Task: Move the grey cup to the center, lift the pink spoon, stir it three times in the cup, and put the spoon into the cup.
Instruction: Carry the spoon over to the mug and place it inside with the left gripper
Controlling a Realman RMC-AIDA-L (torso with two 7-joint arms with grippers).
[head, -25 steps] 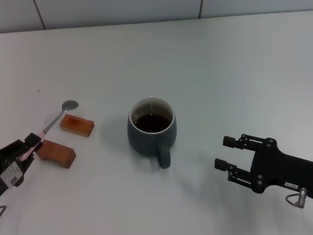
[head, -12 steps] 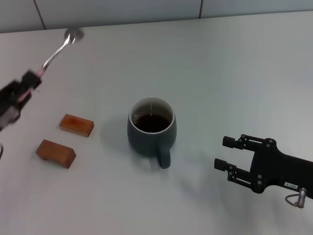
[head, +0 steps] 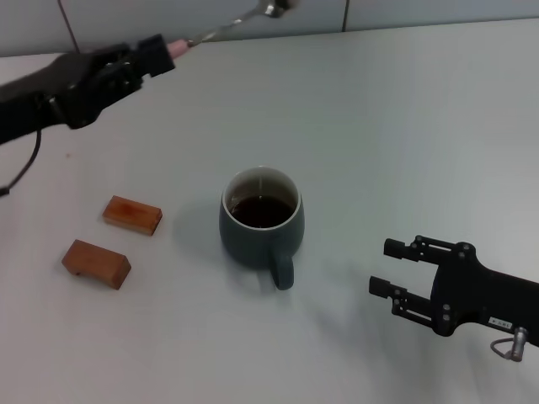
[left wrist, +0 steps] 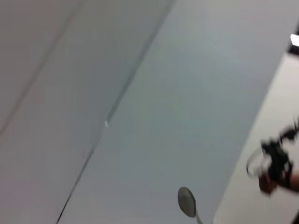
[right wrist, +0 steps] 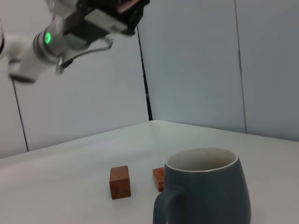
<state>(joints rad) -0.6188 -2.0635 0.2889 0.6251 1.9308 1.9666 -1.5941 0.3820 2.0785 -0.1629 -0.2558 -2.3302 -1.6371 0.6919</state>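
I have the pink spoon [head: 221, 30] clamped in the left gripper [head: 160, 55], lifted high, right gripper [head: 394, 265] spread idle, and next I must lower it into the grey cup [head: 261, 217] mid-bench.

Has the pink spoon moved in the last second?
Yes. The pink spoon, held in the left tool, has risen off the wooden blocks and now hangs high over the table's far edge, left of the mug.

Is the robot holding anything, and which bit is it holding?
Yes. The left gripper holds the pink spoon by its pink handle end, high above the table. The right gripper is open and holds nothing, near the grey cup.
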